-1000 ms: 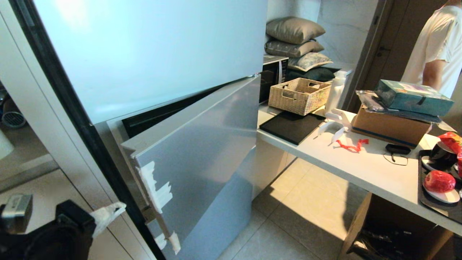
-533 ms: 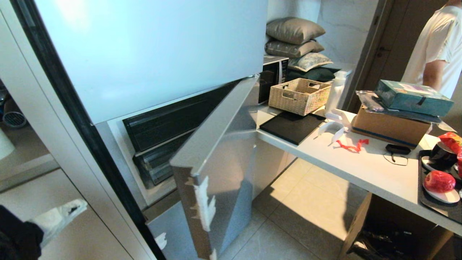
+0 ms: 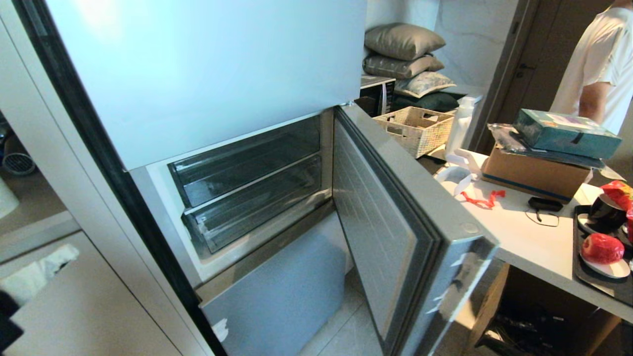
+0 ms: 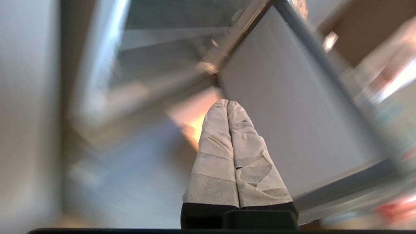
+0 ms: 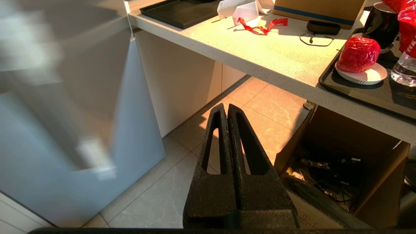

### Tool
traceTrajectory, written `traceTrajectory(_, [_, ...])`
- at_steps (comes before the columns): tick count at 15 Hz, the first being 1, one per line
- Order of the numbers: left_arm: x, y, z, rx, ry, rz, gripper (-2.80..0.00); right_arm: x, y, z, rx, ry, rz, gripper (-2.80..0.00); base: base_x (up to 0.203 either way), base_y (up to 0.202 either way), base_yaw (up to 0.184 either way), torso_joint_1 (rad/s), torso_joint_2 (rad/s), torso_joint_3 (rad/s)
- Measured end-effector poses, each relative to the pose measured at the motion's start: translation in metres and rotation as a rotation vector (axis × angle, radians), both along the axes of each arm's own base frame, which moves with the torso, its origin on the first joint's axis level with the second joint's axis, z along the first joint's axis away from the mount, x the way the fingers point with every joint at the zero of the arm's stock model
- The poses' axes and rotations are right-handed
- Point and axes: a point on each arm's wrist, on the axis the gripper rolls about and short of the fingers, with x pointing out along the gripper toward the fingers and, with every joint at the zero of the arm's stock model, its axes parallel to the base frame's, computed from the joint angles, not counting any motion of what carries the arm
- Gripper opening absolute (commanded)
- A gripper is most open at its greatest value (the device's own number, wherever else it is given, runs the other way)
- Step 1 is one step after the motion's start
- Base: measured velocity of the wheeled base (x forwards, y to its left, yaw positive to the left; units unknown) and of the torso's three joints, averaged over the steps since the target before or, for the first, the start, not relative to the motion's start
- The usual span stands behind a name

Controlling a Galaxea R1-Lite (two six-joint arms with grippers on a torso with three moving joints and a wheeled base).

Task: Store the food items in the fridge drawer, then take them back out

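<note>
**Fridge door wide, drawers exposed**

My L claw (image 4: 227, 103) is pressed shut, empty, low by the cabinet. R claw (image 5: 227, 109) closed, empty, over the floor. Door (image 3: 395, 217) juts toward the counter (image 3: 534, 247), narrowing the gap. Red fruit (image 3: 602, 247) on a plate (image 3: 613, 269), far right. Drawers (image 3: 247, 183) both shut.

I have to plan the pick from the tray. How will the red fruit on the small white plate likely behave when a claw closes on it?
The red fruit looks round and glossy, so it may slip or roll off its shallow white plate if nudged sideways. It sits loose on the plate, which could slide on the black tray.
</note>
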Motion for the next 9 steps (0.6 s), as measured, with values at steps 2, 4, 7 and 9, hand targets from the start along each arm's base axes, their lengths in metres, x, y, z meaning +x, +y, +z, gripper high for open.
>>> traceTrajectory(2, [-0.024, 0.011, -0.007, 0.264, -0.042, 0.011, -2.8, 0.0, 0.0, 0.0, 0.0, 0.0, 0.001, -2.8, 0.0, 0.0, 0.0, 0.0, 0.0, 0.0])
traceTrajectory(4, [-0.041, 0.02, -0.02, 0.404, -0.045, 0.088, -2.8, 0.0, 0.0, 0.0, 0.0, 0.0, 0.0, -2.8, 0.0, 0.0, 0.0, 0.0, 0.0, 0.0])
traceTrajectory(7, [-0.064, 0.026, -0.056, 0.49, -0.004, 0.299, -2.8, 0.0, 0.0, 0.0, 0.0, 0.0, 0.001, -2.8, 0.0, 0.0, 0.0, 0.0, 0.0, 0.0])
traceTrajectory(9, [-0.07, 0.025, -0.102, 0.558, 0.076, 0.281, -2.8, 0.0, 0.0, 0.0, -0.002, 0.0, 0.0, -2.8, 0.0, 0.0, 0.0, 0.0, 0.0, 0.0])
